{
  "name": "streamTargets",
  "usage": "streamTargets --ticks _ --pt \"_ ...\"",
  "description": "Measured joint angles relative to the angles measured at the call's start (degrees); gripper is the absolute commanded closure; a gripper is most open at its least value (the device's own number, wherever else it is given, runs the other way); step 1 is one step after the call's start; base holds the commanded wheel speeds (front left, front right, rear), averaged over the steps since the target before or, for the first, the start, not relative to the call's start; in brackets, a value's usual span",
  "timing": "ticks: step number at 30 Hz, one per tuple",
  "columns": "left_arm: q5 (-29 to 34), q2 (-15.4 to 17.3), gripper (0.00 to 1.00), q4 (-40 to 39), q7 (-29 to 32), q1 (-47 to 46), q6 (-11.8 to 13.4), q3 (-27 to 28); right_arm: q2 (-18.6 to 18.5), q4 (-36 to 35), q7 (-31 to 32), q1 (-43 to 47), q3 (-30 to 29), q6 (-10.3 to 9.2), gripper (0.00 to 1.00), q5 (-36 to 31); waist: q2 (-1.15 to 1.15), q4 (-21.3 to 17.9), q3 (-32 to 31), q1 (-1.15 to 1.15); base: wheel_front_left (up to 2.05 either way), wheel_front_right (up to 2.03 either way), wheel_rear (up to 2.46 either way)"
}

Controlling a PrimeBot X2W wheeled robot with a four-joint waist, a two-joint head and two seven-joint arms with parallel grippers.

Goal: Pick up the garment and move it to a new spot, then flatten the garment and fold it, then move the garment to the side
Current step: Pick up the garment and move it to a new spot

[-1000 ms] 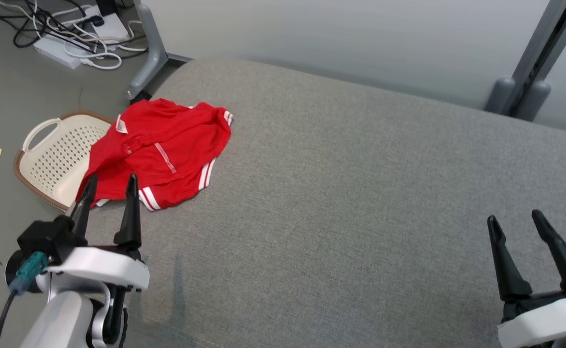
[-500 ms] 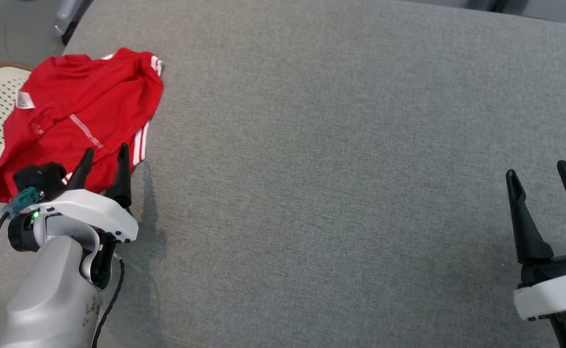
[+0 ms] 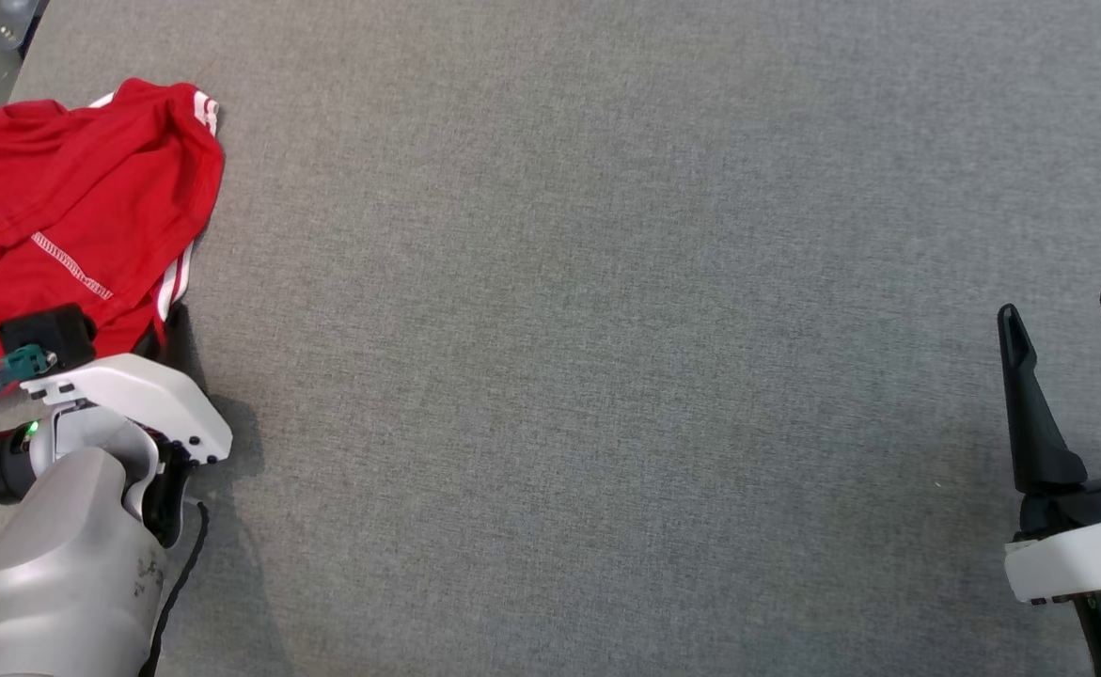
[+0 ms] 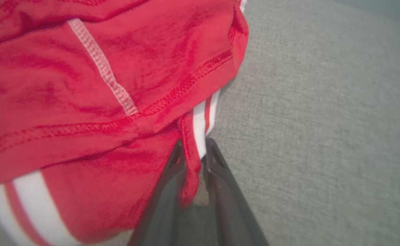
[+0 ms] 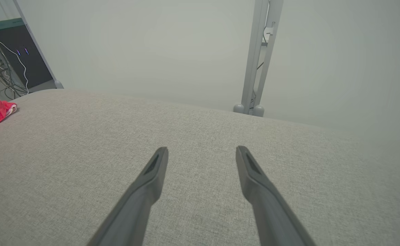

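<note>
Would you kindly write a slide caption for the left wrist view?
Left gripper pinching a striped-edge fold of the red garment on a grey surface.

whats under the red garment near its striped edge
The grey fabric surface shows around the red garment, and the left gripper pinches a hem fold at its edge. Whatever lies beneath the bunched cloth itself is covered.
</note>
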Motion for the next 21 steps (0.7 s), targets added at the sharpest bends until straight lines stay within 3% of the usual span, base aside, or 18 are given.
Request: streamTargets --ticks 7,12,21 --pt "1.65 1.18 1.0 -2.24 -4.93 2.68 0.63 0.05 1.02 2.93 -3.0 0.44 -0.54 0.0 0.0 1.25 0.0 -1.46 -4.16 0.0 0.0 0.0 0.0" --pt "5.03 3.11 1.0 -16.78 -5.11 9.66 4.17 3.8 1.45 5.49 -5.3 1.98 0.4 0.0 0.0 1.97 0.0 -2.51 -8.72 0.0 0.0 0.0 0.0" --pt "8.96 1.46 1.0 -39.13 -4.91 31.87 10.24 5.27 1.79 11.59 -9.64 6.19 2.91 0.0 0.0 4.41 0.0 -5.07 -18.38 0.0 0.0 0.0 0.0"
